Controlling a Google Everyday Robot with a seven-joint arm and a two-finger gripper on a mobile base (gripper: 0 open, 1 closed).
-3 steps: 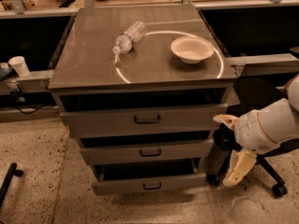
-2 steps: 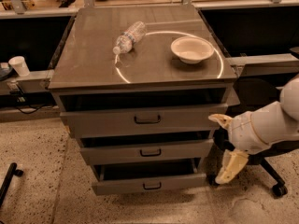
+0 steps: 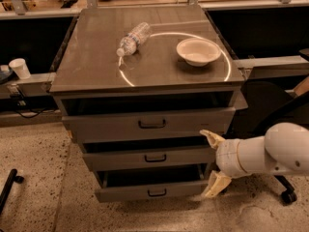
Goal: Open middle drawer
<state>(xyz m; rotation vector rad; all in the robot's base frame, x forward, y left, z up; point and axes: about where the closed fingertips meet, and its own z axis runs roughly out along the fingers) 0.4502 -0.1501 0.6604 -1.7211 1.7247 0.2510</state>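
Grey metal makes up the whole cabinet [image 3: 91, 71] in front of me, a low unit with three drawers stacked under a flat top. The middle drawer [image 3: 120, 159] sits between a taller-fronted drawer [image 3: 106, 125] above and a slim one [image 3: 125, 194] at the bottom, and its small dark loop handle [image 3: 155, 157] is at the centre of its plain front. A dark gap shows above each of the three fronts, and the middle one looks only slightly out from the body. The gripper [image 3: 212, 161] comes in from the right on a white arm [image 3: 270, 153], level with the right end of the middle drawer and well off to the side of the handle. Its two pale fingers [image 3: 211, 138] are spread wide, one up by the drawer's top edge and the other down beside the bottom drawer, with nothing held between them. On the cabinet top a clear plastic bottle [image 3: 133, 37] lies on its side, and a white bowl [image 3: 198, 51] stands apart to its right. A paper cup [image 3: 20, 67] stands on a ledge at the left.
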